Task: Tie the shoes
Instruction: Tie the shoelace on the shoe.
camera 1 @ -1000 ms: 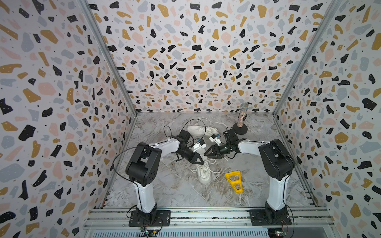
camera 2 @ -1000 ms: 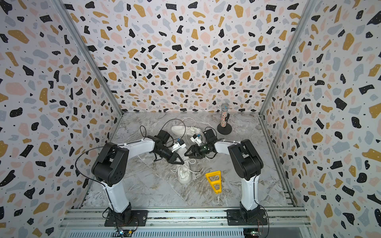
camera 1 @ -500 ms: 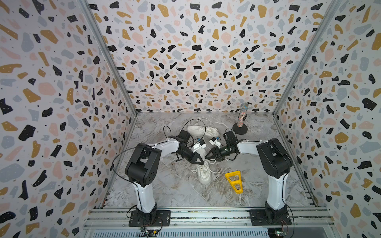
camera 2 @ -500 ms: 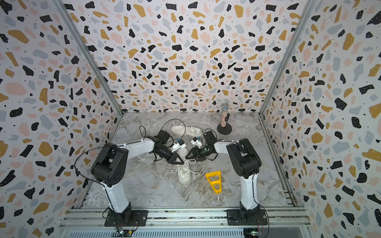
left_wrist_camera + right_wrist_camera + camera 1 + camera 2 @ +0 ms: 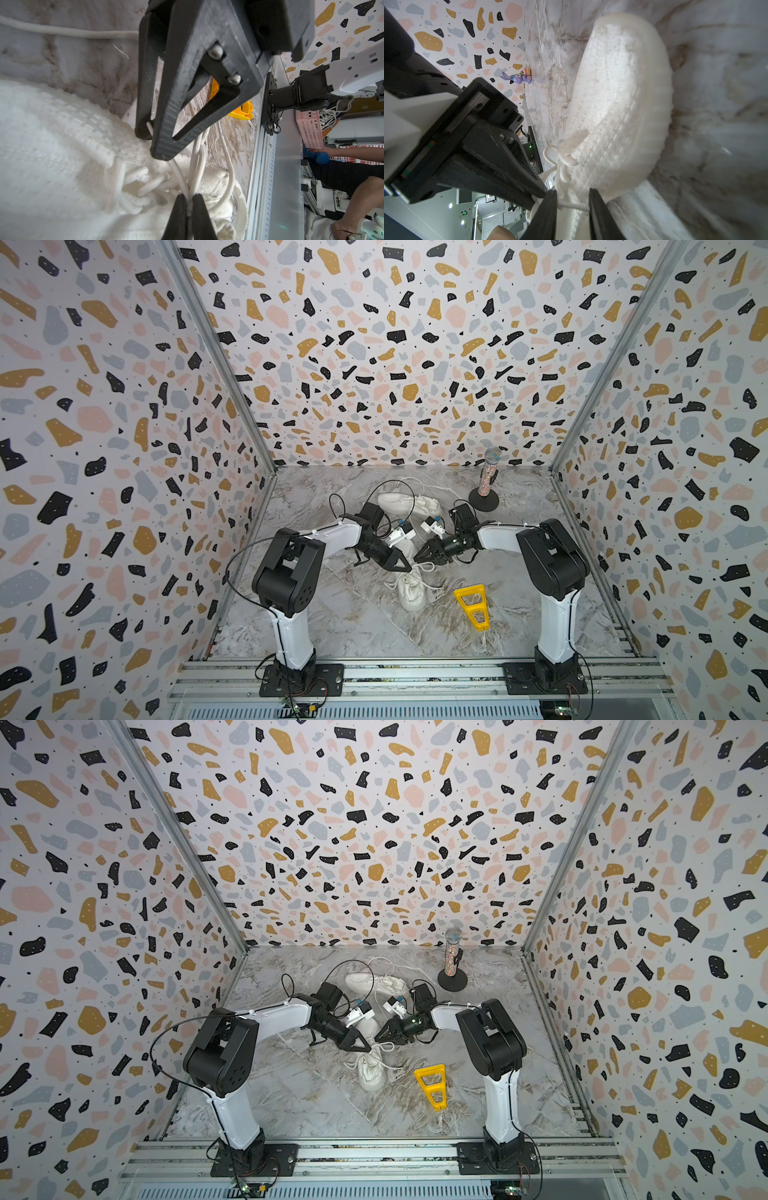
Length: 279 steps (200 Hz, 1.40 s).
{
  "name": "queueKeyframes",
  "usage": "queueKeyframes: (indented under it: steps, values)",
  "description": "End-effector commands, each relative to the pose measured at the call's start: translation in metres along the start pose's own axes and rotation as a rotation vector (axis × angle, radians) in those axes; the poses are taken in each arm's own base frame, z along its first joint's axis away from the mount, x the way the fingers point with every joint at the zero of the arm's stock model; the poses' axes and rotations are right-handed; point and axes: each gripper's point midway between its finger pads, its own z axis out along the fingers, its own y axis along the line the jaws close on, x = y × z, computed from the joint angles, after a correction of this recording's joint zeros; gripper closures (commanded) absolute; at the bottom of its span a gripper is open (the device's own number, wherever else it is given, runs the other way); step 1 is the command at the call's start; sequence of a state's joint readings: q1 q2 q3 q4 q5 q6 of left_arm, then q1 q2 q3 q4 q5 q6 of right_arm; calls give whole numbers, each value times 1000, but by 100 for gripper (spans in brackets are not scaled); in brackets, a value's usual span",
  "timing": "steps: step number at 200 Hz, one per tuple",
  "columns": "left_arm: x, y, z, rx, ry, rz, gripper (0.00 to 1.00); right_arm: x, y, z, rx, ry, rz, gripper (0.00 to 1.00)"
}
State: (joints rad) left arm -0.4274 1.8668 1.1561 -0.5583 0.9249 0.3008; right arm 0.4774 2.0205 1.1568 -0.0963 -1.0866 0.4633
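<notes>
Left wrist view has the left fingers pinched tight on the white laces of the near white sneaker lying just under them, while the right fingers, almost tip to tip with them, stand slightly apart around one strand, and a yellow object lies beyond both on the marble surface.

In both top views the near shoe has its far end hidden beneath the left gripper and right gripper; its laces there are too small to trace.
</notes>
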Motion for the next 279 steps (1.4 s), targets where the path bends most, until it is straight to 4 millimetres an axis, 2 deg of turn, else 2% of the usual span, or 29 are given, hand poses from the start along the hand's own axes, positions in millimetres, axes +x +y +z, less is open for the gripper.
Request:
queueKeyframes:
  steps: [1,62,115,279]
  values:
    - [2,-12,-3,29,-3,9,91,-13,28,-8,-29,-27,-72,75]
    - [5,-10,-2,23,3,-2,91,-19,34,-12,-34,-43,-81,100]
    - [5,-11,-3,20,6,-24,90,-25,40,-25,4,-67,-124,100]
    - [13,-6,-5,10,27,-69,86,-28,29,-46,223,-66,-248,100]
